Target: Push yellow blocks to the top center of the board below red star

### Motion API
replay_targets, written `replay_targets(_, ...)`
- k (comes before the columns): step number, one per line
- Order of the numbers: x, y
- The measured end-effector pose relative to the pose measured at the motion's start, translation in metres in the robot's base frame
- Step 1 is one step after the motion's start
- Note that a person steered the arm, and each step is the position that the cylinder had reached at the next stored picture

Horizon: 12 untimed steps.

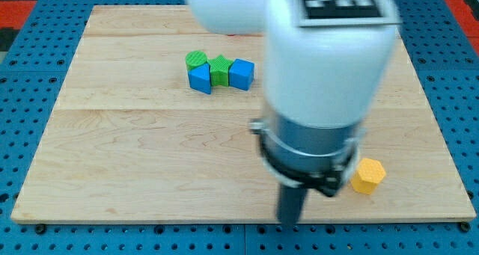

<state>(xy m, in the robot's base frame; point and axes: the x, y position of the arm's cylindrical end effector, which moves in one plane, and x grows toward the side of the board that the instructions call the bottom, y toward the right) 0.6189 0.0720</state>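
- No gripper on this rig, so nothing spread, pressed together or pinching; only a dark rod (291, 204) below the bulky white arm body (329, 60).
- My tip (289, 223) sits at the view's bottom edge of the wooden surface (112, 158), lower centre, blurred at its end; exact contact spot hard to tell.
- One yellow block (368, 176), roughly hexagonal, at the view's lower right, near the tip but apart from it, to the tip's right and slightly higher.
- Any second yellow block: not visible, possibly hidden behind the arm body.
- Red star: not clearly visible; only a faint reddish sliver (236, 35) at the top centre, under the arm's edge.
- Cluster at the view's upper left of centre: green round block (196, 58), green star (220, 68), blue block (200, 78) and blue cube (242, 73), all touching or nearly so.
- Judged stage: early, yellow block far from the goal near the top centre.
- Risk: tip approaching from the left shoves the yellow block rightward, off the surface's edge; cause, tip on the wrong side.
- Risk: off-centre contact on a faceted block spins it aside and the tip slides past.
- Risk: path upward drifting left disturbs the blue and green cluster.
- Risk: arm body hides the goal, so overshoot into the red star goes unnoticed.
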Motion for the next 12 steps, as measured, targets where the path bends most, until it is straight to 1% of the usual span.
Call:
replay_targets(1, -0.001, 0.054)
replay_targets(2, -0.001, 0.127)
replay_targets(3, -0.006, 0.177)
replay_targets(4, -0.020, 0.150)
replay_targets(7, -0.081, 0.009)
replay_targets(8, -0.116, -0.007)
replay_targets(12, -0.255, -0.008)
